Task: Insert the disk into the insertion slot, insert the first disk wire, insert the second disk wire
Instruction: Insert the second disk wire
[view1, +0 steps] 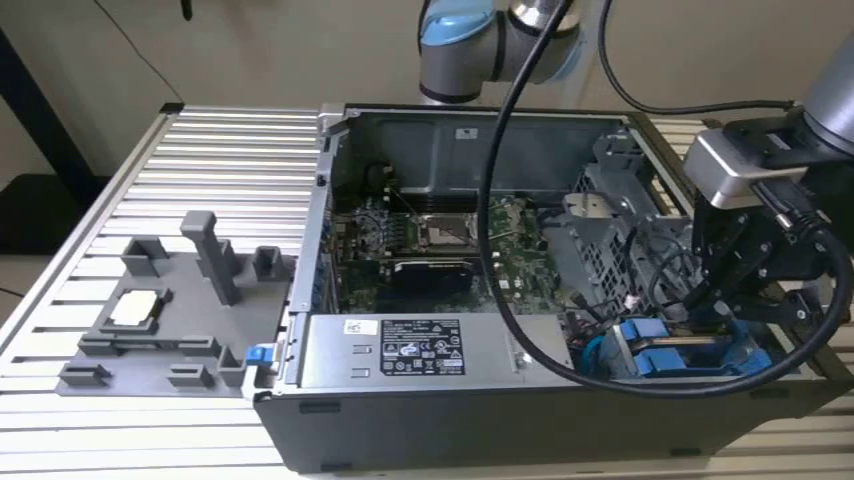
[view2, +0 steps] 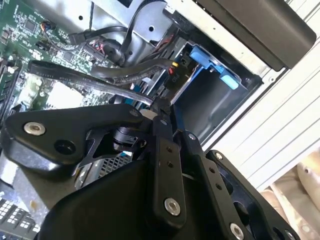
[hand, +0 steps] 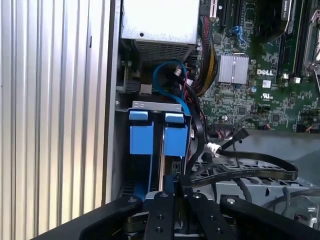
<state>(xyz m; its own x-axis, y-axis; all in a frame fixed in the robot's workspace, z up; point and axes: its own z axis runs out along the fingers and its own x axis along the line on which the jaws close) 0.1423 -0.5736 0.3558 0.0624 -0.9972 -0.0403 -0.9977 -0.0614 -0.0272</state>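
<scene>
Two blue-framed carriers stand side by side in the drive bay at the open computer case's front corner, on the exterior view's right. The disk (hand: 176, 140) is the one right under my fingertips, a silver edge showing beside its blue frame (view1: 667, 358). My gripper (hand: 177, 189) (view1: 721, 310) (view2: 159, 107) hangs just above the disk's back end. It is shut on the connector end of a flat black disk wire (hand: 240, 174) (view2: 75, 75), which trails off over the drive cage. A second black wire with a white plug (hand: 214, 148) lies beside it.
The other blue carrier (hand: 141, 137) sits beside the disk. The silver power supply (view1: 400, 350) and a blue cable loop (hand: 170, 75) crowd the bay. The motherboard (view1: 427, 240) lies behind. A grey fixture (view1: 147, 310) stands on the slatted table (view1: 200, 130) at the exterior view's left.
</scene>
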